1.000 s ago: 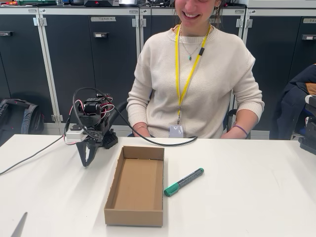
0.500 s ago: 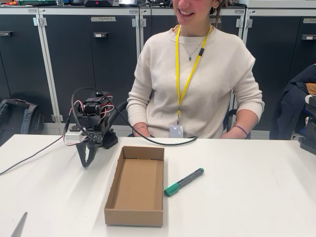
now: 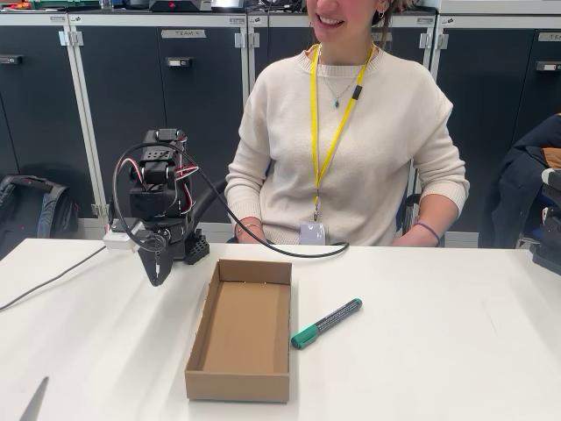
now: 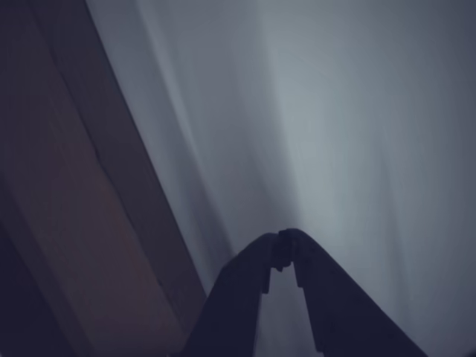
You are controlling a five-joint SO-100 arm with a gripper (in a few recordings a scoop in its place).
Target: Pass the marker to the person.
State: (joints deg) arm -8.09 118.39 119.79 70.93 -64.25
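Fixed view: sits well above table (image 3: 456,351), looking down, opposite the person (image 3: 351,132), facing her across cardboard box (image 3: 241,329), mid-range. Wrist view: on arm, looks down past gripper (image 4: 286,249), v. close, blurred; shares table (image 4: 335,111) and box wall (image 4: 89,208).

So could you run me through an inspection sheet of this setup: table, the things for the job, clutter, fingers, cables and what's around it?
Surface: white table, bare apart from the items below.
Job's things: marker lies flat on the table, right of the cardboard tray in the fixed view, teal cap toward the camera; the person sits behind the table.
Clutter: open cardboard tray, nothing in it.
Fingers: gripper hangs tip-down left of the tray, above the table; the fingers meet at the tips, holding nothing.
Cables: a black cable loops from the arm across the table's far edge; another trails off left.
Surroundings: dark cabinets, a backpack on the floor.
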